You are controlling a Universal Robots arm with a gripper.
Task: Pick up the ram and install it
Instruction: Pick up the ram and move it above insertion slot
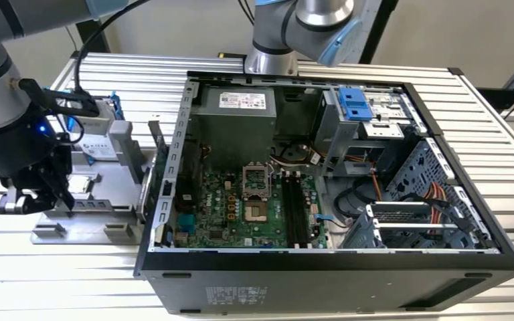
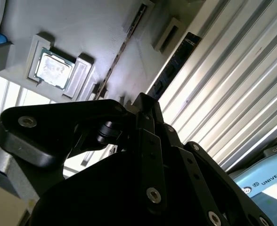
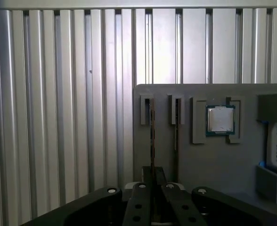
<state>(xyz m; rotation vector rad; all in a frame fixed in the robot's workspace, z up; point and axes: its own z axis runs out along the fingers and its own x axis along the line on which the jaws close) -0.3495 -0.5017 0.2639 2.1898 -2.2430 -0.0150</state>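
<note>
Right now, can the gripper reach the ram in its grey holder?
It already has: the gripper hangs over the holder, with the ram held in its fingers, lifted out of the slot.

Ref. first wrist view: you see the black gripper (image 3: 153,178) body overlapping the grey tray (image 3: 209,160). The ram (image 3: 151,129) is held edge-on in the gripper's fingers, above the empty slot nearest the tray's edge. A 2nd slot (image 3: 177,113) is just beside it. The CPU chip (image 3: 220,119) lies flat in its recess. The tray rests on the ribbed alu. table (image 3: 58,117).
</note>
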